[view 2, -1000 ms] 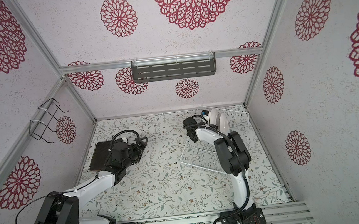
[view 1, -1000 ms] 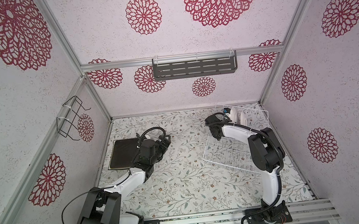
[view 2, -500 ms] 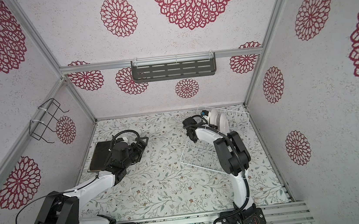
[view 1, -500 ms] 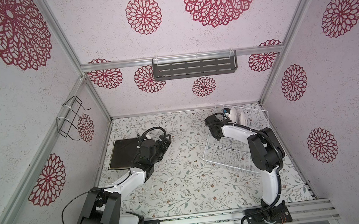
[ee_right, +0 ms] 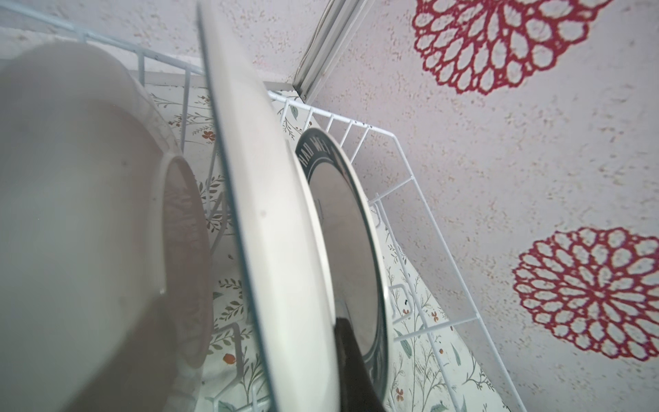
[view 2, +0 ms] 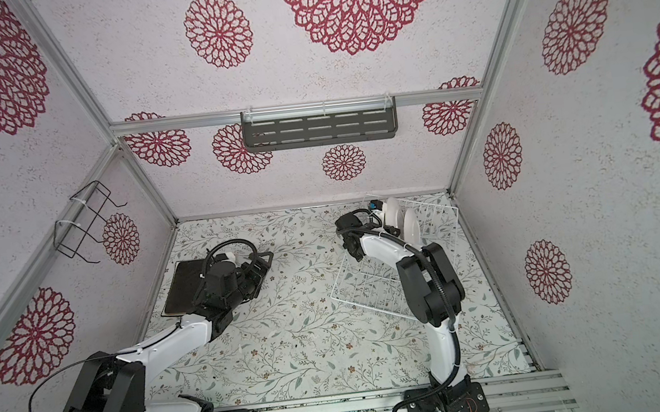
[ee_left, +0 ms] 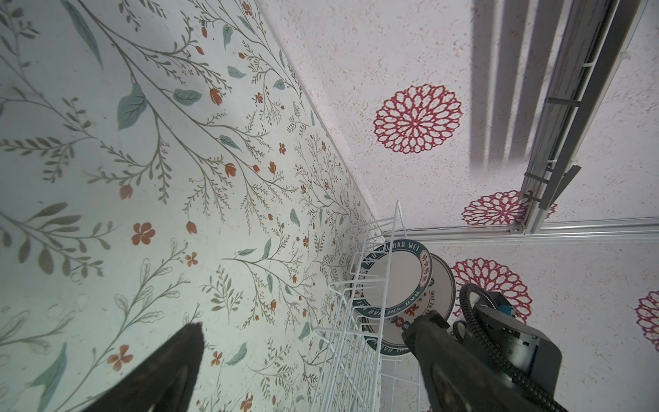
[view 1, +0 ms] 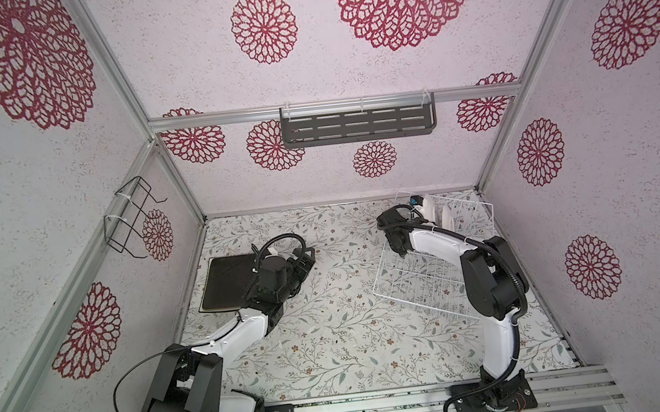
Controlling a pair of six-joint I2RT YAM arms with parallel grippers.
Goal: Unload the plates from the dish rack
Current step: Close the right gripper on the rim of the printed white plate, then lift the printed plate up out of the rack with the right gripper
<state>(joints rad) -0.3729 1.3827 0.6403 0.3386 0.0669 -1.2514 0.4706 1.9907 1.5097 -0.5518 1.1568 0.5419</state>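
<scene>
In both top views the square black plate (view 1: pixel 225 282) lies on the desk (view 1: pixel 334 340) by my spread left fingers (ee_left: pixel 171 364). Three round plates (ee_left: pixel 392 281) stand in the dish rack (view 1: pixel 412 290); my right fingers (ee_right: pixel 351 360) pinch the middle round plate (ee_right: pixel 271 214).

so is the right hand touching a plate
Touching: right wrist view shows the right hand shut on the middle plate, finger flat against its face.

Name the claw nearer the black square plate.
Left. The left claw hangs beside the black square plate; the right claw, opposite, grips a round white plate in the white wire dish rack.
</scene>
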